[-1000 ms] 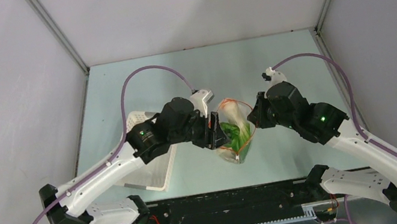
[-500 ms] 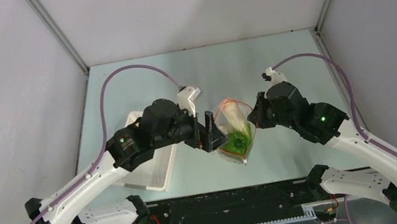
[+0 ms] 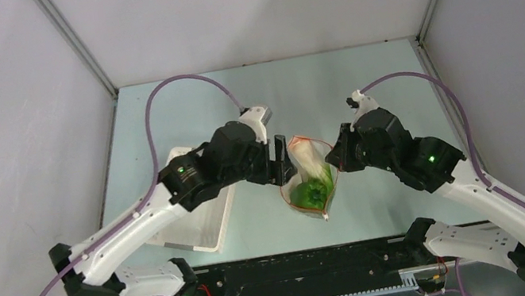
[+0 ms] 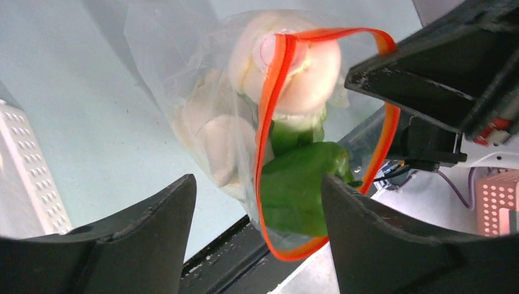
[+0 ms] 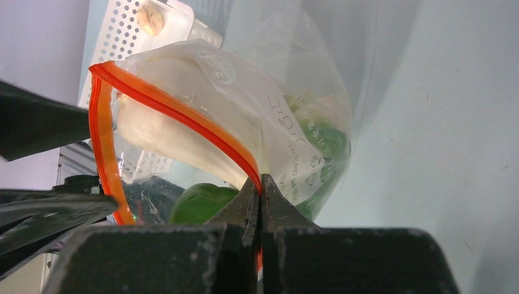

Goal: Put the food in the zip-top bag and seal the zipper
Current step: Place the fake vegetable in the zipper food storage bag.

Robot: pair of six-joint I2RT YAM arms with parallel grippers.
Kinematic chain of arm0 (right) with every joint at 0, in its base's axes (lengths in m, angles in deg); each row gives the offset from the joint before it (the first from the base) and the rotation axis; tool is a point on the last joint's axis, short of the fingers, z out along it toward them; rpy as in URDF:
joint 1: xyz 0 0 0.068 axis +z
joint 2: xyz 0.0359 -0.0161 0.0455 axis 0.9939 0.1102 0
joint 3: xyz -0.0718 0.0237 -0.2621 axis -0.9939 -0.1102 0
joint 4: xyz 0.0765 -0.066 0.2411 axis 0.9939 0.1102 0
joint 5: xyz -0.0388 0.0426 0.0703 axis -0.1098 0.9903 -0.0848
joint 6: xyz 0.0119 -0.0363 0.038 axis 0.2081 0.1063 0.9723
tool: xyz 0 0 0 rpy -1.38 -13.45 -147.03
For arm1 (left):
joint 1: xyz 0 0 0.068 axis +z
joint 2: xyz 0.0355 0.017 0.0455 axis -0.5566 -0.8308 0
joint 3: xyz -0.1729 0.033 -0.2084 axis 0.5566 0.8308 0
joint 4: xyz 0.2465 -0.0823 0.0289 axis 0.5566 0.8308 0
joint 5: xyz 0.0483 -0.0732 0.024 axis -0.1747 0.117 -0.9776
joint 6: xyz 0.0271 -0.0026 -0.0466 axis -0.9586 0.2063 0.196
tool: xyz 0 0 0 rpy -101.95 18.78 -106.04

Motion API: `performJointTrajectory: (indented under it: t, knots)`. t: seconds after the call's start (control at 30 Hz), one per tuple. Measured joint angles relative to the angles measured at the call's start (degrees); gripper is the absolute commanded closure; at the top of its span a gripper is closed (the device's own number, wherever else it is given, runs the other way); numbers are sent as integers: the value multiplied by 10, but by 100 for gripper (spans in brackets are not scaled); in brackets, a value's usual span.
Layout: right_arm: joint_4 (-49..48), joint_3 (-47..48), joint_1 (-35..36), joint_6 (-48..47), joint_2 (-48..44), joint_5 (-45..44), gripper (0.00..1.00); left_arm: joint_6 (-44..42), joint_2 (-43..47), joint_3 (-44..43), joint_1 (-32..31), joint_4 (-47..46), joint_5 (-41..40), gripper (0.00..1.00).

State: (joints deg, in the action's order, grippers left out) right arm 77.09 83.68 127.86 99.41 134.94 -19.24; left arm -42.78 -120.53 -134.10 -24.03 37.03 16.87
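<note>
The zip-top bag (image 3: 312,181) hangs between my two grippers with its mouth open. Its red-orange zipper (image 4: 269,110) forms a loop. Inside are a green pepper and white food (image 4: 306,67). My right gripper (image 5: 261,184) is shut on the zipper (image 5: 177,113) at the right side of the mouth and holds the bag (image 5: 294,141) up; in the top view it (image 3: 333,156) is at the bag's right. My left gripper (image 4: 259,239) is open, its jaws either side of the mouth's near edge, at the bag's left (image 3: 283,162).
A white perforated basket (image 3: 211,222) lies at the left, partly under my left arm. The right wrist view shows the basket (image 5: 122,30) with one mushroom (image 5: 150,19) in it. The table's side walls stand left and right.
My left gripper drew back out of the bag's mouth, leaving the green pepper inside, then moved up beside the mouth again. The pepper sank lower. The right gripper kept its hold.
</note>
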Motion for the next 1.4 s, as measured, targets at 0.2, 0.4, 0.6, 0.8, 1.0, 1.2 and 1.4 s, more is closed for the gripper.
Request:
performJointTrajectory:
  t: [0.2,0.4,0.6,0.8,1.0,1.2,1.4]
  knots:
    - [-1,0,-1,0,0,16,100,5,-50,-7,0,15,-5,88]
    - [14,21,-8,-13,1,16,100,5,-56,-17,0,47,-39,100]
    - [65,103,-17,-67,19,26,100,-1,-50,-62,0,74,-103,100]
    - [110,148,-28,-121,25,94,100,-2,-48,-85,11,72,-111,100]
    - [102,147,-16,-125,56,132,100,-16,-55,-85,18,49,-46,100]
    - [83,143,-7,-111,89,122,100,-26,-61,-84,14,26,-4,90]
    - [80,136,-16,-99,82,96,100,-25,-53,-64,16,19,-19,90]
